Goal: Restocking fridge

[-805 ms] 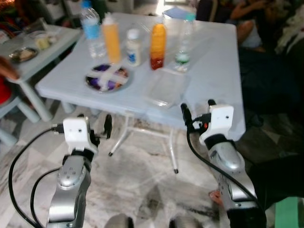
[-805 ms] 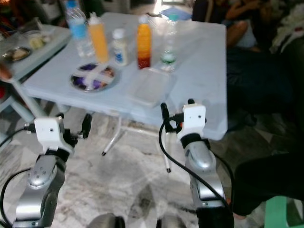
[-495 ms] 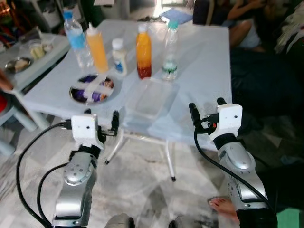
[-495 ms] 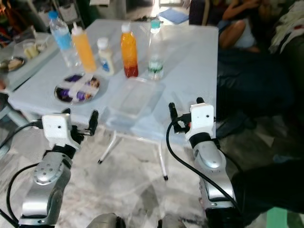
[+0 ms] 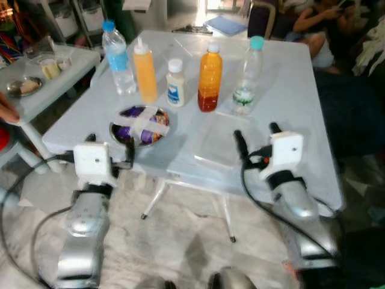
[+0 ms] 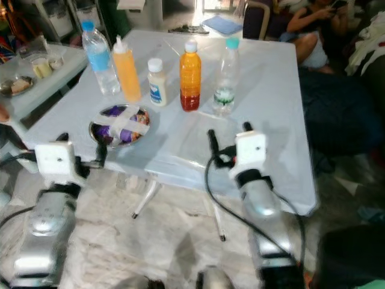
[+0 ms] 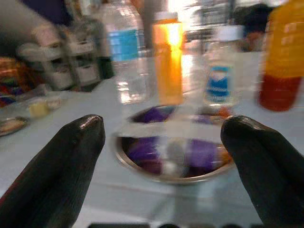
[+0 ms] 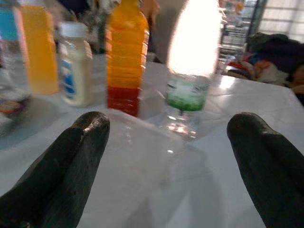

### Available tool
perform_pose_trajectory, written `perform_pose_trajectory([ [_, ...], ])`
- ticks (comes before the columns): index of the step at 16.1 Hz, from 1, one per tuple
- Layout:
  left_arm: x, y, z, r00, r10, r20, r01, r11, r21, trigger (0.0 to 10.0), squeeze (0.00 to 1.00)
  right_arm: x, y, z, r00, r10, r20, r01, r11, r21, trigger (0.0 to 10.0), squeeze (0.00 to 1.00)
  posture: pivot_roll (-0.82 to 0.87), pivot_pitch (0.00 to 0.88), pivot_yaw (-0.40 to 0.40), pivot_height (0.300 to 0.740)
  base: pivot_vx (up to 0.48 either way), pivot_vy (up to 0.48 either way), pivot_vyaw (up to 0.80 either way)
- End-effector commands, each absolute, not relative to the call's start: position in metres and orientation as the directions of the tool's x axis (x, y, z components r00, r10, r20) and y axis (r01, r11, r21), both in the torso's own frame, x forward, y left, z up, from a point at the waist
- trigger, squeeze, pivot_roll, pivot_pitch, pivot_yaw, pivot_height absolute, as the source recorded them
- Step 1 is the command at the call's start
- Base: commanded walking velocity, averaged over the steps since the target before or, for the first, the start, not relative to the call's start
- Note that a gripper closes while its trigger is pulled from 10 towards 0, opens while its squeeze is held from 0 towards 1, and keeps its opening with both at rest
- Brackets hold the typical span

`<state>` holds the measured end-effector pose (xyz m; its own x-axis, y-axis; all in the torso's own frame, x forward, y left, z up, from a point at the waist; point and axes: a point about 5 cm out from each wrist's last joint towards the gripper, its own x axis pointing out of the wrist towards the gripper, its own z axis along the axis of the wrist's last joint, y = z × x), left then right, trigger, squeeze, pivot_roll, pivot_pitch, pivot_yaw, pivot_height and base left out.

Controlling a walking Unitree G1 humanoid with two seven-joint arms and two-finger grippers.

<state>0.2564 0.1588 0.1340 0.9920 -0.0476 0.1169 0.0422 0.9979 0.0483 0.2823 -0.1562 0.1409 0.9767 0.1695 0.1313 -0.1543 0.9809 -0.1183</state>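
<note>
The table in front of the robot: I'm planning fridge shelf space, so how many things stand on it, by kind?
Bottles: 5 (water bottle, squeeze bottle, small white bottle, juice bottle, clear bottle)
Metal bowls: 1
Clear plastic containers: 1
Total: 7

A table [image 5: 289, 90] stands ahead. Along its far part runs a row of five bottles, left to right: a water bottle [image 5: 118, 58], a squeeze bottle [image 5: 144, 71], a small bottle [image 5: 175, 83], a juice bottle [image 5: 210, 77] and a clear bottle [image 5: 247, 77]. Nearer the front edge, a round dish [image 5: 140, 125] sits on the left and a clear tray [image 5: 218, 139] on the right. A side table [image 5: 45, 81] stands to the left, holding a small plate [image 5: 24, 87].
</note>
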Motion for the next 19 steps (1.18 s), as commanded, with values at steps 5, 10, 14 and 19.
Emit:
perform_pose_trajectory([
  [5,0.256,0.167,0.141,0.991,-0.015,0.133,0.007,0.998,0.058,10.0,0.0,0.282,-0.151,0.152,0.971,0.161,0.178,-0.141,0.983,-0.118,10.0,0.0,-0.07,0.089,0.04,0.74,0.0,0.0,-0.75],
  [10,0.258,0.167,0.144,0.99,0.023,0.141,-0.026,1.0,0.016,10.0,0.0,0.277,-0.157,0.156,0.974,0.119,0.193,-0.1,0.99,-0.103,10.0,0.0,-0.08,0.094,0.045,0.74,0.0,0.0,-0.64],
  [14,0.253,0.166,0.134,0.994,0.037,0.1,-0.037,0.999,-0.005,10.0,0.0,0.268,-0.165,0.152,0.981,0.079,0.177,-0.063,0.994,-0.092,10.0,0.0,-0.08,0.097,0.046,0.74,0.0,0.0,0.0],
  [19,0.251,0.163,0.126,0.998,0.013,0.066,-0.014,1.0,0.012,10.0,0.0,0.28,-0.158,0.139,0.991,0.099,0.088,-0.109,0.988,0.109,10.0,0.0,-0.07,0.105,0.054,0.74,0.0,0.0,0.0],
])
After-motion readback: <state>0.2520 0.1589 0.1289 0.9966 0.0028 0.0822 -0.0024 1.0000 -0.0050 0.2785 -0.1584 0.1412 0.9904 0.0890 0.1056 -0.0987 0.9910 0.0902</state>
